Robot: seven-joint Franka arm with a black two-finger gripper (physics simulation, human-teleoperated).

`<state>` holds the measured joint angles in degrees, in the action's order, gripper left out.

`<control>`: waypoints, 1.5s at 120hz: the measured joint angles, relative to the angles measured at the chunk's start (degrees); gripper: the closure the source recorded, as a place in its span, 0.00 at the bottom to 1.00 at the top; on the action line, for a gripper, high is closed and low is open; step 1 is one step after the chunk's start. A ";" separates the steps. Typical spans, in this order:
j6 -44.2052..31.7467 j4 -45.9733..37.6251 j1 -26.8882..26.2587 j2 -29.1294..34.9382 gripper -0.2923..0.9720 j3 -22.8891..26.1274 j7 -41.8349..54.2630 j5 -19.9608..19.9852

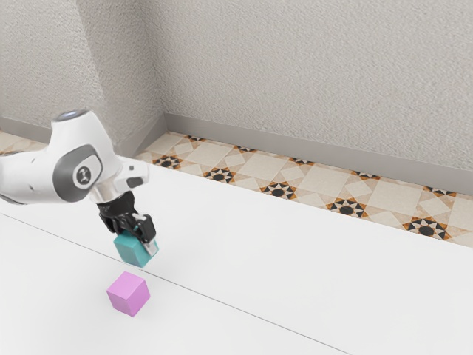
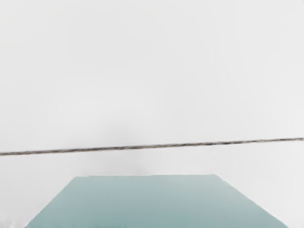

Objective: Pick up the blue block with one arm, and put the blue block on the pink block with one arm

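The gripper (image 1: 137,238) is closing both fingers on the blue block (image 1: 135,251), holding it near the pink block (image 1: 127,293). Transport is proceeding; next, centring above the pink block and lowering

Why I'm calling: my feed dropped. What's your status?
Black two-finger gripper shut on teal-blue cube, held above white table. Pink cube close by, apart. Nothing between them.
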<state>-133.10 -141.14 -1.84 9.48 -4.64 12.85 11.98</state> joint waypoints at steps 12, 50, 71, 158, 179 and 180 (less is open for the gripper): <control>0.03 -2.69 1.77 1.93 0.46 2.25 -1.30 -0.01; 0.20 -8.93 5.64 6.50 0.47 5.38 -4.76 -0.04; 0.21 -8.96 6.07 4.69 0.49 5.42 -6.22 -0.25; 1.82 1.13 6.52 4.29 0.30 5.84 -8.21 -5.44; 14.61 23.27 9.79 5.57 0.26 5.51 -7.15 -7.63; 15.25 23.81 9.81 5.54 0.26 5.51 -7.09 -7.70</control>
<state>-117.85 -117.33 7.97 15.02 0.87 5.76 4.28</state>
